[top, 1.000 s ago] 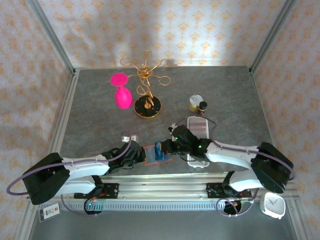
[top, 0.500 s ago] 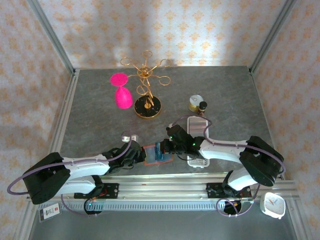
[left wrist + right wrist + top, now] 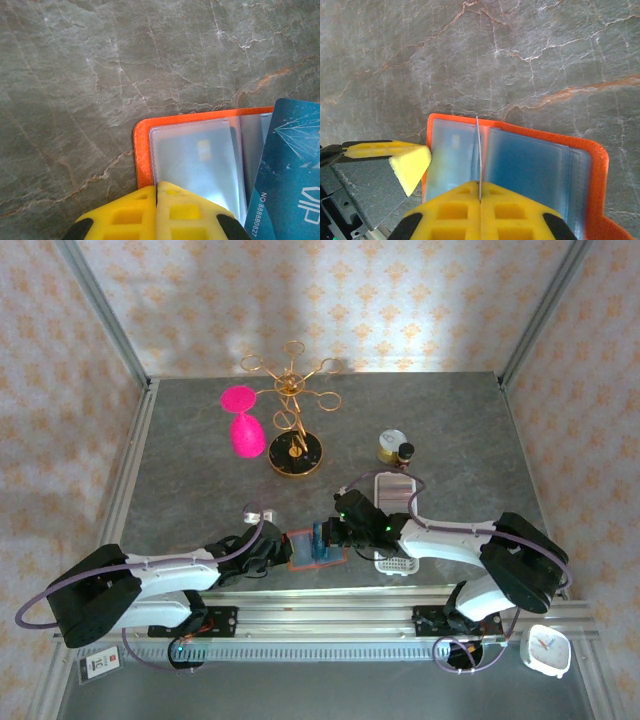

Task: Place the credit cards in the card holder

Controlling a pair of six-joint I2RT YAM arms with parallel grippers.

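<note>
Card holder (image 3: 535,160) lies open, my left pincer (image 3: 156,189) closed and resting at its left edge, my right pincer (image 3: 480,189) clamped on a teal credit card (image 3: 295,165) standing edge-down over its pockets; card judged thin, stiff, slick, best pinched by its top edge

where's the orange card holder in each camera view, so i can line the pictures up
top external: card holder lies low centre of the picture.
left wrist: lower right, open, its orange corner just above the left fingers.
right wrist: lower centre to right, open, just above the right fingers.
shared landmark: the teal card pinched in the right fingers over the holder, seen edge-on in the right wrist view.
</note>
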